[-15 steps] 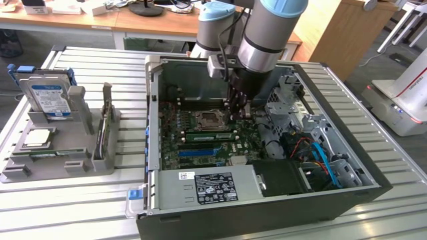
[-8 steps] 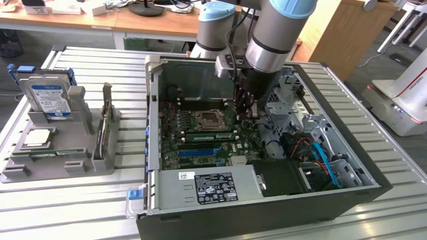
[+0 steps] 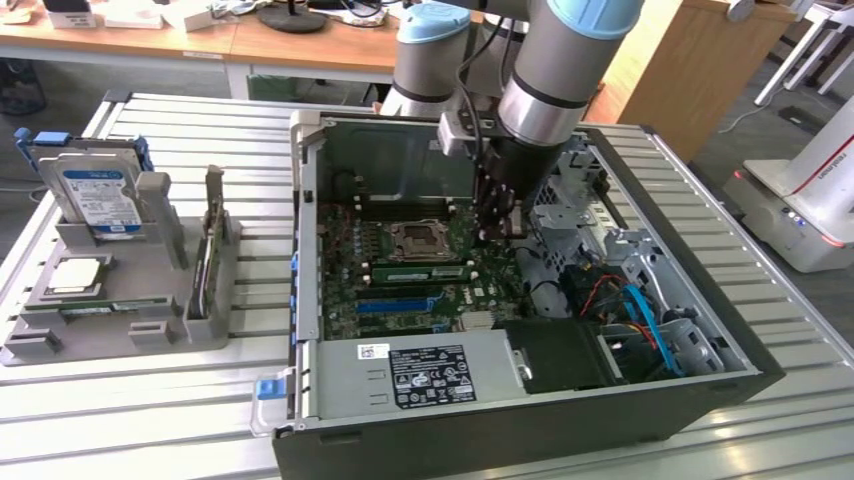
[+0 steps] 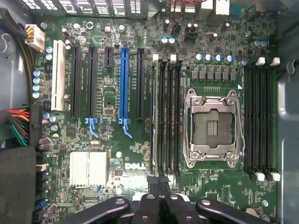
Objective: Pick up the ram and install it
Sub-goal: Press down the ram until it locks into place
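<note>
Arm reaches down into the open computer case [image 3: 561, 425], which lies on its side on the slatted table [image 3: 134, 420]. The jaws [image 3: 502, 222] hang over the motherboard [image 3: 350, 290], close above the board.

Jaws [image 4: 159, 186]: together, no gap visible between them. Nothing can be seen clamped in them.

Ram [image 3: 420, 272]: green stick with a pale label, standing on edge in a memory slot beside the empty processor socket [image 3: 416, 240]. It is inside the case, not in the jaws. In the wrist view it appears as a thin edge [image 4: 153, 116] in the outermost slot of the bank, running straight away from the jaw tips. The socket [image 4: 212, 126] lies ahead of the jaws and off to one side; the remaining slots of that bank sit between the ram and the socket. Cannot tell whether the jaw tips touch the near end of the stick.

On the other side of the ram from the socket: blue expansion slot [image 4: 124, 84] and ribbed silver heat sink [image 4: 88, 168], the latter nearer the jaws.

Well apart from the jaws, outside the case: grey parts tray [image 3: 80, 345] holding an upright blue-labelled hard drive [image 3: 100, 195] and a square silver processor chip [image 3: 78, 275].
</note>
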`<state>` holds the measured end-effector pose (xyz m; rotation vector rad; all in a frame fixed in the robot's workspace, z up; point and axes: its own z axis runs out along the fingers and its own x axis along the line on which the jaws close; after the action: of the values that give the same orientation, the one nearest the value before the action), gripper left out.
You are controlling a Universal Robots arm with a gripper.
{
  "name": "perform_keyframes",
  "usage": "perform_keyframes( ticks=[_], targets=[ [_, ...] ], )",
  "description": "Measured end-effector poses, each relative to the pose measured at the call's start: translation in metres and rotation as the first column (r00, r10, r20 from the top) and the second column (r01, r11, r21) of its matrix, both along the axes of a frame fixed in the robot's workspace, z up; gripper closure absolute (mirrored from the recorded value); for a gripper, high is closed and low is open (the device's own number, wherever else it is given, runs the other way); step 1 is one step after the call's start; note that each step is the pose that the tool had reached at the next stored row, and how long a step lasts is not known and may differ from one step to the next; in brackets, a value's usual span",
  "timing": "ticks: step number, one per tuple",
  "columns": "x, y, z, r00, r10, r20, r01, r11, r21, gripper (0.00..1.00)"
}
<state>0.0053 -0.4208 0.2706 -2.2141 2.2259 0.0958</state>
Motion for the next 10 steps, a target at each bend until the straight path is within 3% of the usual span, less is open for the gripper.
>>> perform_keyframes(
  ticks=[3,10],
  targets=[
    [0.0,0.0,-0.0007,1.0,0.0,0.0003,0.0,1.0,0.0,0.89],
    [0.0,0.0,-0.0058,1.0,0.0,0.0095,0.0,1.0,0.0,0.89]
  ],
)
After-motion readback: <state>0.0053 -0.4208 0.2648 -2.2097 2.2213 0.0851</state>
